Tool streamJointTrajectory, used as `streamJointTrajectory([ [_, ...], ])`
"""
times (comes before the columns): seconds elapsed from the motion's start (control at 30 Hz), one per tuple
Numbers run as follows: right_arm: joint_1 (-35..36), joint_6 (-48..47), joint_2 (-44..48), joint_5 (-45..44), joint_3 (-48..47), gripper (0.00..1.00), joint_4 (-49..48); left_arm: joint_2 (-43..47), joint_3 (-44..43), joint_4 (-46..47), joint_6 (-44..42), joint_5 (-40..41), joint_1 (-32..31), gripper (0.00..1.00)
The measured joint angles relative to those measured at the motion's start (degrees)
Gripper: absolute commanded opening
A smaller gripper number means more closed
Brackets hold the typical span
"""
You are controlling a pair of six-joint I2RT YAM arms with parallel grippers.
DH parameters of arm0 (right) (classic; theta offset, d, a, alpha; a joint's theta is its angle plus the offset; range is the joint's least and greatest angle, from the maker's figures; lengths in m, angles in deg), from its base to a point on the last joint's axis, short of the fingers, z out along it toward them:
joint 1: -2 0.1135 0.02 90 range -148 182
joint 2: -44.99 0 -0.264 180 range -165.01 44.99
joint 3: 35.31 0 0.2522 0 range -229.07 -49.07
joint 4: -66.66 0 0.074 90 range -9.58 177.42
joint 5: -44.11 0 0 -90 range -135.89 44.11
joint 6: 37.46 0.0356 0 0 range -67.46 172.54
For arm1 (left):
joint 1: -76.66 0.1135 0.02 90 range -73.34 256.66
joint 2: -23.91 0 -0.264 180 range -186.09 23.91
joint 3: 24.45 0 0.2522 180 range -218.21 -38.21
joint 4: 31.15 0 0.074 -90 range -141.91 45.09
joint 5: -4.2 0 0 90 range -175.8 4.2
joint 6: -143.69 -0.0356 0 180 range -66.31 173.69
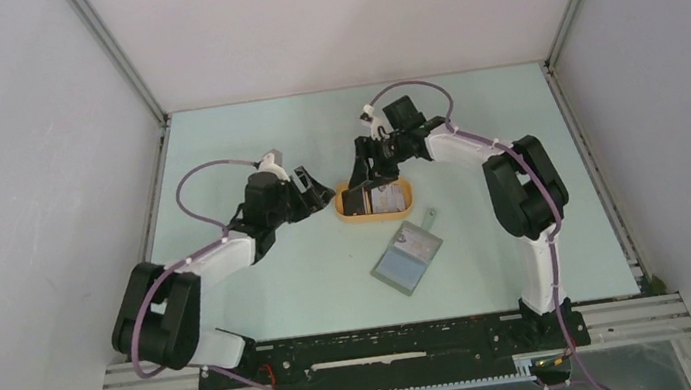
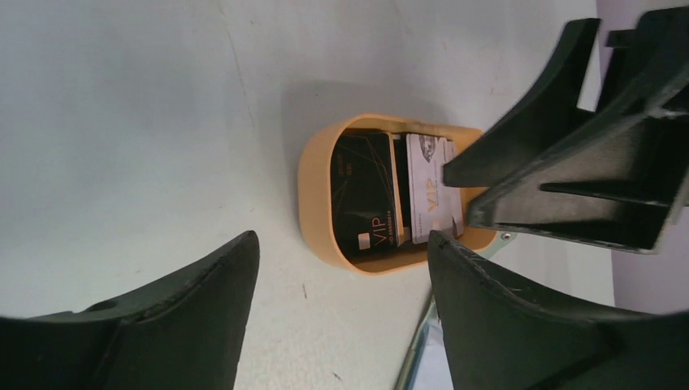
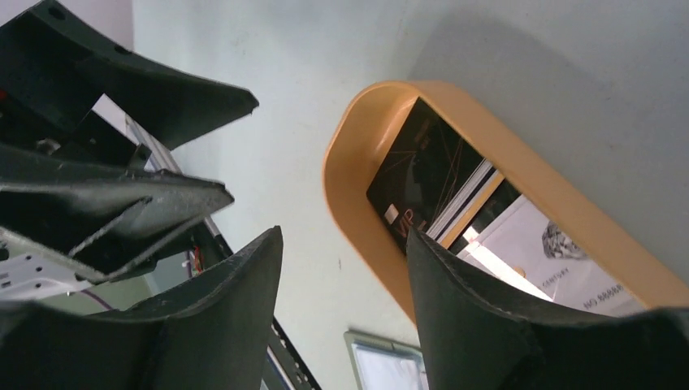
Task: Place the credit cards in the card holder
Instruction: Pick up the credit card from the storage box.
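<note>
The left claw (image 2: 341, 317) is held wide open and nothing is gripped in it. It is poised just beside the left end of the orange tray (image 1: 344, 207), low over the table (image 1: 263, 287), with its fingers aimed at the tray. The left arm (image 1: 219, 257) is bent at the elbow and stretched low towards the tray's left end.

The right claw (image 1: 366, 167) is also spread wide, and nothing is carried between its fingers. It is tilted down over the far side of the tray, and one fingertip is seen right above the whitish card (image 2: 429, 199); whether the card is touched cannot be told. The right arm (image 1: 523, 192) is raised from its base, folded sharply, and brought in towards the tray from the right.

The credit cards (image 1: 382, 197) are seen inside the tray. The black card (image 2: 366, 191) is laid at the tray's left end, and the whitish card is placed just beside it, towards the middle.

The card holder (image 1: 408, 259) is laid flat on the table on the near side of the tray, apart from it, with its snap tab (image 1: 428, 215) pointed towards the tray.
</note>
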Motion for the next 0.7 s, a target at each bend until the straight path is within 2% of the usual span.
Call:
streamJointTrajectory([
  [0.2, 1.4, 1.1, -4.1, -3.9, -1.0, 0.64, -0.1, -7.1, -1.5, 3.5, 2.0, -4.6, 0.0, 0.73],
  [0.5, 1.9, 1.0, -4.5, -9.8, -1.2, 0.65, 0.5, -13.9, -5.0, 5.0, 2.7, -8.8, 0.0, 0.66],
  [0.6, 2.1, 1.1, -4.5, -11.1, -1.2, 0.66, 0.7, -14.6, -5.1, 5.0, 2.7, -9.3, 0.0, 0.58],
  [0.7, 2.2, 1.3, -4.8, -12.0, -1.2, 0.66, 0.7, -15.2, -5.1, 5.0, 2.7, -9.8, 0.0, 0.55],
])
